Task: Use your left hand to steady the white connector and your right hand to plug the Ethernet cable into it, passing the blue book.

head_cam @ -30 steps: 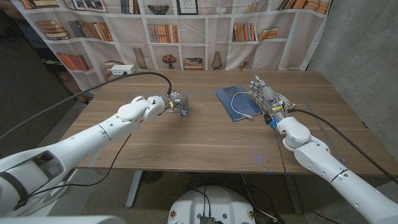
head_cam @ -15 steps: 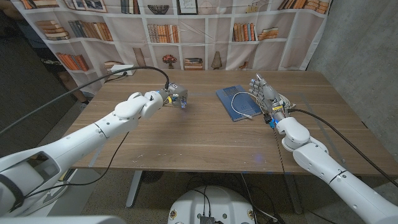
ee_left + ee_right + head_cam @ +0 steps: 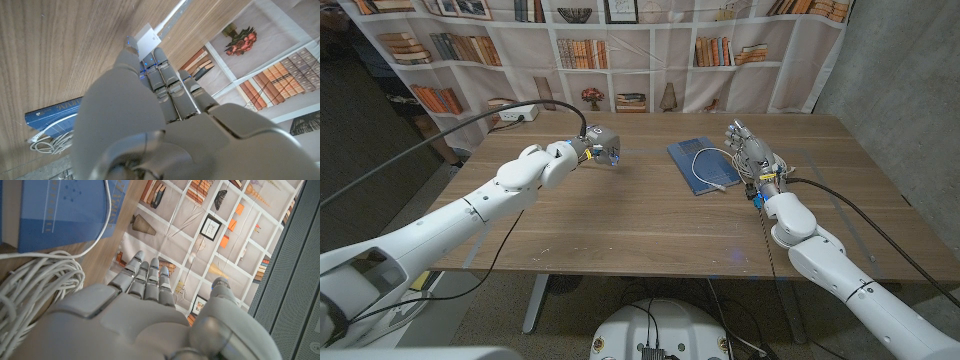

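A small white connector with a thin white lead sits at the tips of my left hand, between thumb and fingers. In the head view that left hand hovers over the table's back left of centre. The blue book lies at the back right of centre, and a white Ethernet cable loops across it. My right hand stands just right of the book, fingers straight and apart, holding nothing. Below it lies the cable's coil, next to the book.
A white box sits at the table's back left edge under my left arm's black cable. A curtain printed with bookshelves hangs behind the wooden table. The book and coil also lie beyond my left hand.
My left hand has risen higher above the table, still closed at its fingertips. The right hand has stayed beside the book.
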### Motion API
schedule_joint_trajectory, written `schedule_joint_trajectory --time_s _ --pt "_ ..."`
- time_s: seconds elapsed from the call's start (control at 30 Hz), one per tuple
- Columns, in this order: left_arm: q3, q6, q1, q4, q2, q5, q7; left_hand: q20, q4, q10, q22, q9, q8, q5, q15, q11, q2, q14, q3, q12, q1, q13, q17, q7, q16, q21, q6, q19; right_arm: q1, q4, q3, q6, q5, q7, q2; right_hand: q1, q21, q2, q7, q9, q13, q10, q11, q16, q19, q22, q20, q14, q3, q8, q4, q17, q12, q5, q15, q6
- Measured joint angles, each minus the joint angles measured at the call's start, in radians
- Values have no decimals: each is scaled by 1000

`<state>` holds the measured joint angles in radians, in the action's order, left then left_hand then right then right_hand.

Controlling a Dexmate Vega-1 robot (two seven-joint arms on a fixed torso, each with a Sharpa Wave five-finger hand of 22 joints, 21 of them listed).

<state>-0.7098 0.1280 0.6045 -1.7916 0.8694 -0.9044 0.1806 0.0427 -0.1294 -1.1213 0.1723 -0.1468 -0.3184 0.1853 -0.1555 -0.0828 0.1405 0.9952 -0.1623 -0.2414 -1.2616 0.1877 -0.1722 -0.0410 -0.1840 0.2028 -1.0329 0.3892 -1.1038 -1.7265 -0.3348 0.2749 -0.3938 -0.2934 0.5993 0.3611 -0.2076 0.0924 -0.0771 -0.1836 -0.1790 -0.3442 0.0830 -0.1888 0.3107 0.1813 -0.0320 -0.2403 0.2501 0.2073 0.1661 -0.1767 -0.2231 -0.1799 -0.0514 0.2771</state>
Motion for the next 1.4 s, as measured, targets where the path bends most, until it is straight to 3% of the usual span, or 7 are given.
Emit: schedule_joint_trajectory --time_s 0.23,0.43,0.73,0.87,1.27,1.4 --pt "22 -14 5 -15 10 40 16 0 0 -2 0 0 1 0 -1 2 0 1 0 -2 0 7 0 0 0 0 0 0 -31 -52 10 -23 57 -52 10 89 0 1 27 0 0 -24 -32 0 13 0 -12 -19 21 4 20 0 -8 -2 19 27" --pt "48 -100 -10 11 12 166 62 0 -4 -10 0 0 2 -1 -1 -1 -11 6 -4 -3 10 7 0 0 0 0 -7 7 -65 -121 20 -70 108 -98 28 147 0 -13 38 -4 0 -33 -52 0 21 0 -11 -21 36 4 19 5 -8 -2 32 33" --pt "80 -163 -30 45 22 289 78 0 -8 -14 3 -1 9 -4 -1 -3 -15 6 -8 -3 6 9 0 -1 0 0 -21 7 -102 -210 24 -196 235 -192 49 246 -15 -54 55 -5 0 -71 -68 -7 92 0 -13 -88 46 4 17 5 -8 -2 48 63" --pt "92 -169 -25 41 28 303 54 0 -8 -15 3 -1 11 -5 -1 -3 -15 6 -8 -3 6 9 0 1 0 0 -31 7 -113 -235 23 -226 277 -218 52 273 -23 -73 57 -5 0 -96 -71 -8 123 0 -13 -118 45 4 17 5 -16 -2 61 79" --pt "144 -177 25 28 33 344 -82 0 -12 -15 2 -1 9 -4 -1 -4 -14 6 -12 -2 7 9 0 0 0 0 -32 7 -129 -290 5 -304 369 -249 59 297 -23 -89 59 -5 0 -99 -75 -8 137 3 -13 -132 42 4 14 4 -15 -2 65 84" --pt "154 -188 34 30 29 369 -123 0 -12 -15 2 -1 9 -4 -1 -4 -14 5 -12 -2 7 9 0 0 0 0 -32 7 -132 -312 -5 -326 392 -257 59 311 -23 -93 72 -5 0 -107 -82 -8 137 3 -13 -133 42 4 14 4 -15 -2 66 97"
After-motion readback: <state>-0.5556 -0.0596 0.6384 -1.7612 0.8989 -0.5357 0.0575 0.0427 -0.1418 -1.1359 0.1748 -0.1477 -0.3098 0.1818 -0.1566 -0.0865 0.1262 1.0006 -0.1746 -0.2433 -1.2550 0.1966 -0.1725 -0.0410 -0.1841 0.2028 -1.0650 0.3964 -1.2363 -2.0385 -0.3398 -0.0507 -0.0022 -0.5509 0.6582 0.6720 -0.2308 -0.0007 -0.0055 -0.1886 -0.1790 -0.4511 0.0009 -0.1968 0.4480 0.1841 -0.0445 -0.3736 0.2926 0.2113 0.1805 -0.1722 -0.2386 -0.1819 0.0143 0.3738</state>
